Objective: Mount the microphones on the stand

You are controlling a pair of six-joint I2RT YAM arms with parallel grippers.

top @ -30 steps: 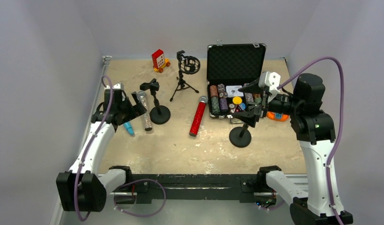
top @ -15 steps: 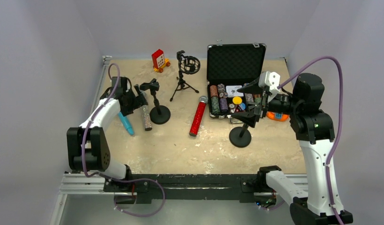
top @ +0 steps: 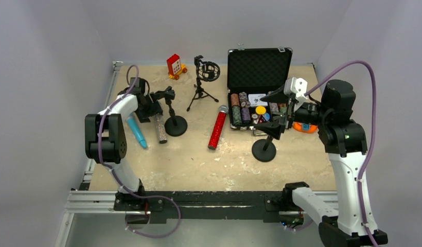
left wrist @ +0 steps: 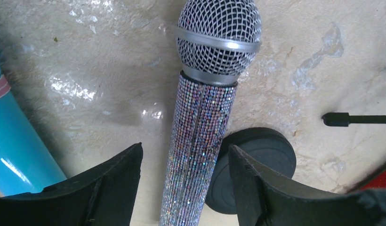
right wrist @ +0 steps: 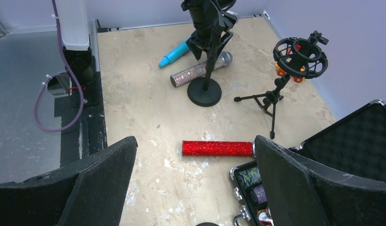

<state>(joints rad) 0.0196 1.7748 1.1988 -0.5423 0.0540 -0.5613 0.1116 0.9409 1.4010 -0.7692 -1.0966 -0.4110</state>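
Observation:
The silver-glitter microphone (top: 160, 128) lies on the table beside the left round-base stand (top: 175, 125). My left gripper (top: 152, 109) is open and low over it. In the left wrist view its jaws (left wrist: 184, 147) straddle the glitter handle (left wrist: 200, 136) without touching it, and the stand's base (left wrist: 266, 157) is behind the right finger. The light-blue microphone (top: 136, 131) lies just left of it. The red-glitter microphone (top: 217, 128) lies mid-table. My right gripper (top: 278, 116) is open and empty above the second round-base stand (top: 264, 149).
An open black case (top: 259, 67) with poker chips stands at the back right. A tripod with a shock mount (top: 204, 82) and a red toy (top: 174, 66) are at the back. An orange object (top: 304, 127) lies by the right arm.
My left arm has swung toward the back and its open gripper has moved from near the blue microphone to over the silver one. The right arm has not moved.

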